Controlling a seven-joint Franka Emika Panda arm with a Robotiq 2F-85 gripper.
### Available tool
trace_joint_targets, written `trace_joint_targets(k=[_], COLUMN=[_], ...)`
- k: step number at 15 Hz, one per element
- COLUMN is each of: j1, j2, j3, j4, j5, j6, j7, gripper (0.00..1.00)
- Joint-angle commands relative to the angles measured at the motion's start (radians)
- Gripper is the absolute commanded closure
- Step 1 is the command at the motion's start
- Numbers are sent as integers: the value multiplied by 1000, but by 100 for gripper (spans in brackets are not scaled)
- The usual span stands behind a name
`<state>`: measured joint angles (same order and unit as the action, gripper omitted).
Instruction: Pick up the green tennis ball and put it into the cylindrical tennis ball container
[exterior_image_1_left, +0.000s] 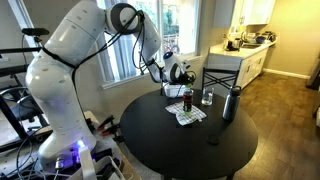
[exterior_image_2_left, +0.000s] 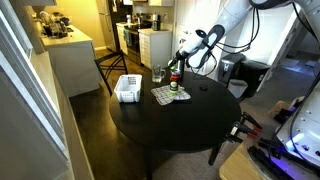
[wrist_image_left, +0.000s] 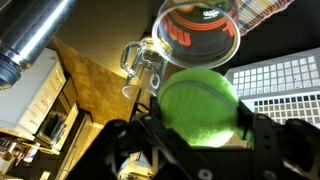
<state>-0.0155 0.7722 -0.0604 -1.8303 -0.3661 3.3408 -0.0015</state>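
Mid-frame in the wrist view, the black end effector (wrist_image_left: 200, 128) clamps the fuzzy yellow-green tennis ball (wrist_image_left: 198, 98), likely light and springy, across its middle, near the open-mouthed dark reddish cylindrical container (wrist_image_left: 200, 35), upper centre.

readable text: none is found, tbh | cylindrical tennis ball container (wrist_image_left: 197, 30): reddish marks are seen in the wrist view, too blurred to be read | green tennis ball (wrist_image_left: 200, 105): no print can be made out
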Motion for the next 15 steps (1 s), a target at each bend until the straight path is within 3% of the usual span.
trace_joint_targets(k=[1, 8, 15], j1=[-16, -18, -6], j2=[-45, -62, -76], j3=[24, 42, 10], j4=[-37, -43, -49], j5=[51, 52, 61], j6=[-49, -103, -160], j7=[-73, -92, -92], gripper=[56, 56, 56])
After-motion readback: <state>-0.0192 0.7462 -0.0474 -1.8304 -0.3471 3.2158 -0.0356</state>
